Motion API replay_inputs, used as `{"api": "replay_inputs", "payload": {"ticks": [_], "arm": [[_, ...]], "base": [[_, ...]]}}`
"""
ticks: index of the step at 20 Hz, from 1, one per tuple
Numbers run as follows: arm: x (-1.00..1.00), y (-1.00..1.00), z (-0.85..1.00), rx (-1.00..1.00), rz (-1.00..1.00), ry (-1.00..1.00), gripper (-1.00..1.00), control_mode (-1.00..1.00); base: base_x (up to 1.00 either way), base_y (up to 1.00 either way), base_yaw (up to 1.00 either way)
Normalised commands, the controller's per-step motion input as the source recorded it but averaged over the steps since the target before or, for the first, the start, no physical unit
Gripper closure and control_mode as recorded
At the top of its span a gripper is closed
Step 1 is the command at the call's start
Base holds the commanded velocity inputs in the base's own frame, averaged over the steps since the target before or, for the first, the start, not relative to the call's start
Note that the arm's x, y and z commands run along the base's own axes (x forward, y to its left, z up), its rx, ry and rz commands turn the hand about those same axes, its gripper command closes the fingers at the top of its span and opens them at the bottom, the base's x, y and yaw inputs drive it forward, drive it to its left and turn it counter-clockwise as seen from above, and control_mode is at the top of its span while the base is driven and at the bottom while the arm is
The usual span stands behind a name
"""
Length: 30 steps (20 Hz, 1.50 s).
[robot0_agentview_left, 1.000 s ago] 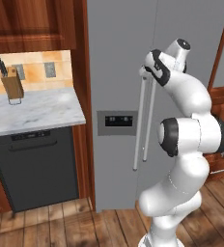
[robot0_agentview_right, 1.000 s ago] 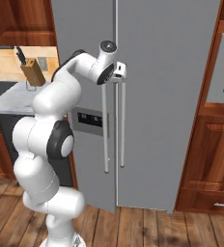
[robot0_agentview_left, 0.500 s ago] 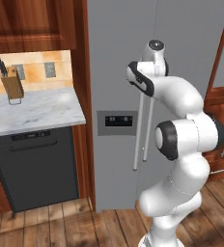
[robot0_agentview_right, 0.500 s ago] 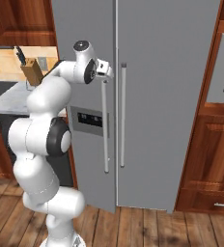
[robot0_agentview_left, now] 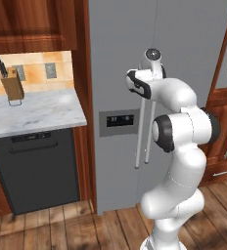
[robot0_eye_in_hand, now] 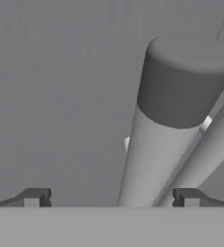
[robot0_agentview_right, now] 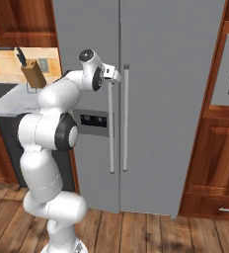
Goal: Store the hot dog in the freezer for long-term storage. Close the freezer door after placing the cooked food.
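Between open tool (robot0_eye_in_hand: 111, 197) tips, freezer door (robot0_agentview_left: 116, 73) handle (robot0_eye_in_hand: 155, 159)

**Layout around the slightly open fridge**

The large matte grey two-door refrigerator (robot0_agentview_left: 184, 44) stands between wooden cabinets. The freezer door (robot0_agentview_left: 118, 73) is its left half, with the dark dispenser panel (robot0_agentview_left: 117, 120) low on it, and its long vertical bar handle (robot0_agentview_left: 139, 132) hangs just beside the other door's handle (near the seam). Left of the fridge is the pale marble counter (robot0_agentview_left: 32, 113), over the dark grey dishwasher (robot0_agentview_left: 34, 168). The wooden knife block (robot0_agentview_left: 12, 87) sits on the counter against the wall. The open two-finger gripper (robot0_eye_in_hand: 111, 198) straddles the handle top.
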Motion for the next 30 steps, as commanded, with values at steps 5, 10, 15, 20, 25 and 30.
{"api": "replay_inputs", "payload": {"ticks": [5,10,15,20,25,30], "arm": [[0.37,-0.71,0.00,0.00,0.00,0.04,-1.00,-1.00],[0.18,-0.27,0.00,0.00,0.00,0.00,-1.00,-1.00],[0.10,0.00,0.00,0.00,0.00,-0.03,-1.00,-1.00],[0.05,0.00,0.00,0.00,0.00,-0.05,-1.00,-1.00],[-0.38,0.00,0.02,0.00,0.00,0.00,-1.00,-1.00],[-0.54,0.00,0.05,0.00,0.00,0.00,-1.00,-1.00]], "base": [[0.00,0.00,0.00],[0.00,0.00,0.00],[0.00,0.00,0.00],[0.00,0.00,0.00],[0.00,0.00,0.00],[0.00,0.00,0.00]]}}
